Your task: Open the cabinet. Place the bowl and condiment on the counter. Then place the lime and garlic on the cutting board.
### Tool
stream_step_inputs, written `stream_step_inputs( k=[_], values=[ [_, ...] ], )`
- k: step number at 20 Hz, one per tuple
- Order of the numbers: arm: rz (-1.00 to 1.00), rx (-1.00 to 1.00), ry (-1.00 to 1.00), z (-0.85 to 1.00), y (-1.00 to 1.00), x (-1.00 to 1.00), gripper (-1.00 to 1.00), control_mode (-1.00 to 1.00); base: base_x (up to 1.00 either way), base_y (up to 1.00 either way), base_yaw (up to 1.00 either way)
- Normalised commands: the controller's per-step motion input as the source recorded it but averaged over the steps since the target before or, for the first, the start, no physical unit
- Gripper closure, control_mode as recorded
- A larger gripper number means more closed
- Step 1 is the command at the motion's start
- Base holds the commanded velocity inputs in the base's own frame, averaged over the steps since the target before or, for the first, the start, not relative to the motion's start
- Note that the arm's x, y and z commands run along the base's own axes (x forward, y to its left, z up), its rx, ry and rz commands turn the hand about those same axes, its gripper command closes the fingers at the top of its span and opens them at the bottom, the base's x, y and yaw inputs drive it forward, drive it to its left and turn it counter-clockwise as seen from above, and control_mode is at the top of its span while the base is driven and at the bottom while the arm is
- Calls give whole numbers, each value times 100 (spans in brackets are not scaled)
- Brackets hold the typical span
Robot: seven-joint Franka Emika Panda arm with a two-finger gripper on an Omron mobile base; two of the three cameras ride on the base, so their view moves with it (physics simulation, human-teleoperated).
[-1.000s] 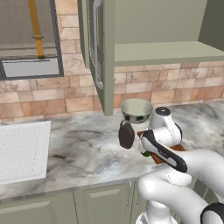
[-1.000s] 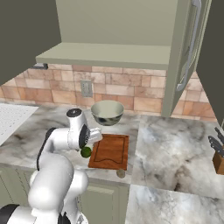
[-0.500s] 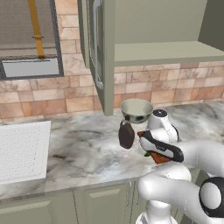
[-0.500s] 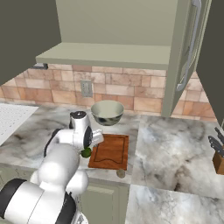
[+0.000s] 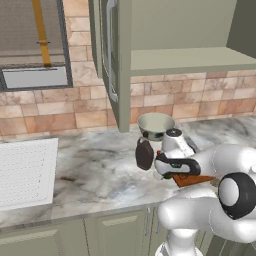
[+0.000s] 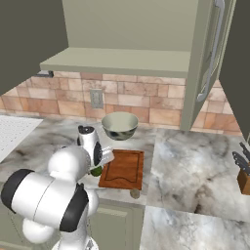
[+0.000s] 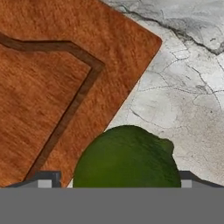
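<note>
Green and glossy, the lime (image 7: 127, 157) sits between the finger tips of the gripper (image 7: 114, 178), which is still open around it just above the counter (image 7: 188, 100), beside a corner of the cutting board (image 7: 48, 83). Being round, the lime has no long axis to tell. From the right base view the board (image 6: 124, 168) runs lengthwise away from the counter's front edge toward the wall. The garlic (image 6: 135, 194) lies at that front edge, just off the board. Beyond stand the condiment (image 5: 144, 154) upright and the bowl (image 6: 119, 125), under the open cabinet (image 6: 122, 62). A knife block (image 6: 242, 176) stands well apart to the right.
</note>
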Motion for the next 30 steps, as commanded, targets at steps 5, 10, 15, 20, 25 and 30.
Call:
stream_step_inputs(
  k=[5, 10, 15, 20, 25, 30],
  values=[
    [0, 0, 0, 67, -13, -10, 100, -100, 0, 0, 0],
    [0, 0, -1, 61, -59, 9, 100, -100, 0, 0, 0],
    [0, -4, 4, -27, -30, 72, 100, -100, 0, 0, 0],
    [0, -3, 0, -18, -19, 63, 100, -100, 0, 0, 0],
    [0, 0, 0, -6, -30, 19, 100, -100, 0, 0, 0],
    [0, 0, -1, -5, -4, 3, -100, -100, 0, 0, 0]
  ],
)
